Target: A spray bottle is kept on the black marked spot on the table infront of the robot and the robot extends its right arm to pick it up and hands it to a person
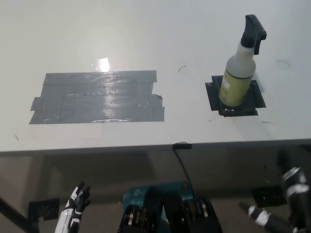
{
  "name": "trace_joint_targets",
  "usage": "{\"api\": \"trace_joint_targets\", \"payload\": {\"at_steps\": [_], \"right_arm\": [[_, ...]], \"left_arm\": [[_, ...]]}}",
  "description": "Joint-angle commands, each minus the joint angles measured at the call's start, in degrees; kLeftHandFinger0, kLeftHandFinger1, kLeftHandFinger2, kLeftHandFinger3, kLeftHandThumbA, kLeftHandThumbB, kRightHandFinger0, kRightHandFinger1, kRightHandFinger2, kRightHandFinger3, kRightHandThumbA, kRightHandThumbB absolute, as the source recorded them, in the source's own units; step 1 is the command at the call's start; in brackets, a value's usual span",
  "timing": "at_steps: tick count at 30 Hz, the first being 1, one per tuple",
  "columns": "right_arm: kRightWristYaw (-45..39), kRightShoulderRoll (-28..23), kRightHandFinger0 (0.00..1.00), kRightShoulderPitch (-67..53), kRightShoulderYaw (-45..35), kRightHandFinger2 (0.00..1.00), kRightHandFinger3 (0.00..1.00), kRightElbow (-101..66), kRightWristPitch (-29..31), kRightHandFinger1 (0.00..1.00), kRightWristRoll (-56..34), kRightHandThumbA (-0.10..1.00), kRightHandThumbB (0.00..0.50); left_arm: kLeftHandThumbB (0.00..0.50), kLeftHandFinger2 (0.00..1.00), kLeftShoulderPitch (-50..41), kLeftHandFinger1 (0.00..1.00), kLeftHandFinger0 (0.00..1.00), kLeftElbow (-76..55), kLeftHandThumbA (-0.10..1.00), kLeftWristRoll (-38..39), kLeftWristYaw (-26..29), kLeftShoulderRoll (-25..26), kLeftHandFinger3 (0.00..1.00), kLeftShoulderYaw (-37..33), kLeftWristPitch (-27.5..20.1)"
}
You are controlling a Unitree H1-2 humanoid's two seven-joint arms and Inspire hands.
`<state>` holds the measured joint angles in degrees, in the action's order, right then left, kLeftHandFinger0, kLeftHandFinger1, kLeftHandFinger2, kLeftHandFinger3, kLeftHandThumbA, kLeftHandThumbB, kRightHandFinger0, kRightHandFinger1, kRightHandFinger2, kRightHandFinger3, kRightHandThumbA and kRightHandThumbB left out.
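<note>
At the frame's upper right, one spray bottle [239,65] stands upright on one black marked spot [235,98] on the white counter [146,39]. One grey tape patch [97,98] lies at left. Below the counter edge, the left hand [77,198] hangs empty with fingers spread at lower left; the right hand [284,206] shows at lower right, its grip unclear.

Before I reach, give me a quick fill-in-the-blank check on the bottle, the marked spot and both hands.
1. The spray bottle stands ____ on the black marked spot.
2. The bottle's trigger head is coloured ____.
3. The large grey tape patch lies to the bottle's ____ in the picture.
4. The left hand and the right hand are both below the table edge, and neither ____ the bottle.

Missing words: upright; black; left; touches
</note>
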<state>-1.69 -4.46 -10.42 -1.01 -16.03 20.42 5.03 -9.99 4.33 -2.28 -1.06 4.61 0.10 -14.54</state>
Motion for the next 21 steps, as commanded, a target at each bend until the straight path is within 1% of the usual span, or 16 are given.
{"api": "trace_joint_targets", "payload": {"at_steps": [1,2,3,6,7,8,9,11,12,15,16,17,18,19,21], "right_arm": [[1.80,-1.25,1.00,6.32,-2.88,1.00,1.00,-2.15,-3.07,1.00,-0.11,1.00,0.258],[1.23,-2.06,1.00,8.58,-3.55,1.00,1.00,-1.51,-5.66,1.00,-1.88,1.00,0.280],[0.73,-2.66,1.00,10.12,-3.96,1.00,1.00,-0.82,-7.04,1.00,-3.07,1.00,0.295],[0.30,-4.02,1.00,14.34,-4.96,1.00,1.00,1.42,-10.10,1.00,-3.21,1.00,0.312],[0.50,-4.28,1.00,16.61,-5.48,1.00,1.00,2.65,-12.88,1.00,-3.66,1.00,0.337],[0.69,-4.48,1.00,18.51,-5.87,1.00,1.00,4.01,-14.35,1.00,-3.83,1.00,0.349],[0.72,-4.85,1.00,20.98,-6.34,1.00,1.00,5.78,-16.00,1.00,-4.28,1.00,0.352],[0.49,-5.49,1.00,24.65,-7.01,1.00,1.00,8.40,-18.96,1.00,-5.45,1.00,0.341],[0.57,-5.58,1.00,25.69,-7.23,1.00,1.00,9.18,-19.68,1.00,-5.40,1.00,0.321],[0.79,-6.11,1.00,30.98,-7.90,1.00,1.00,13.88,-21.42,1.00,-5.61,0.98,0.311],[0.99,-6.42,1.00,33.05,-7.82,1.00,1.00,16.19,-21.87,1.00,-4.85,0.95,0.332],[1.10,-6.63,1.00,34.57,-7.79,1.00,1.00,18.07,-22.03,1.00,-4.33,0.95,0.333],[1.10,-6.79,1.00,36.42,-7.60,1.00,1.00,20.48,-22.42,1.00,-4.05,0.95,0.362],[1.11,-6.76,1.00,37.63,-7.52,1.00,1.00,22.06,-22.79,1.00,-4.09,0.94,0.379],[1.23,-6.59,1.00,40.59,-7.13,1.00,1.00,26.03,-23.68,1.00,-3.88,0.94,0.391]], "left_arm": [[0.373,1.00,0.03,1.00,1.00,-0.32,0.93,-0.29,0.28,0.14,1.00,0.16,-2.24],[0.372,1.00,-0.03,1.00,1.00,-0.37,0.93,-0.62,0.32,0.19,1.00,0.09,-2.12],[0.372,1.00,-0.03,1.00,1.00,-0.39,0.93,-0.82,0.34,0.23,1.00,0.05,-2.03],[0.372,1.00,0.04,1.00,1.00,-0.12,0.94,-0.96,0.41,0.17,1.00,0.08,-2.16],[0.373,1.00,0.05,1.00,1.00,-0.09,0.94,-0.92,0.44,0.10,1.00,0.11,-2.03],[0.371,1.00,0.08,1.00,1.00,-0.04,0.94,-0.67,0.29,0.08,1.00,0.11,-2.22],[0.369,1.00,0.07,1.00,1.00,-0.07,0.93,-0.70,0.34,0.00,1.00,0.14,-2.19],[0.375,1.00,0.08,1.00,1.00,-0.05,0.93,-0.58,0.30,-0.07,1.00,0.18,-1.94],[0.375,1.00,0.09,1.00,1.00,-0.01,0.93,-0.60,0.30,-0.08,1.00,0.19,-1.96],[0.377,1.00,0.16,1.00,1.00,0.08,0.92,-0.47,0.31,-0.14,1.00,0.25,-1.98],[0.376,1.00,0.19,1.00,1.00,0.14,0.92,-0.50,0.26,-0.10,1.00,0.23,-2.06],[0.374,1.00,0.19,1.00,1.00,0.18,0.92,-0.52,0.19,-0.09,1.00,0.20,-2.13],[0.374,1.00,0.21,1.00,1.00,0.30,0.92,-0.51,0.22,-0.12,1.00,0.22,-2.32],[0.375,1.00,0.21,1.00,1.00,0.30,0.92,-0.59,0.24,-0.11,1.00,0.21,-2.33],[0.377,1.00,0.19,1.00,1.00,0.31,0.93,-0.55,0.19,-0.08,1.00,0.21,-2.25]]}}
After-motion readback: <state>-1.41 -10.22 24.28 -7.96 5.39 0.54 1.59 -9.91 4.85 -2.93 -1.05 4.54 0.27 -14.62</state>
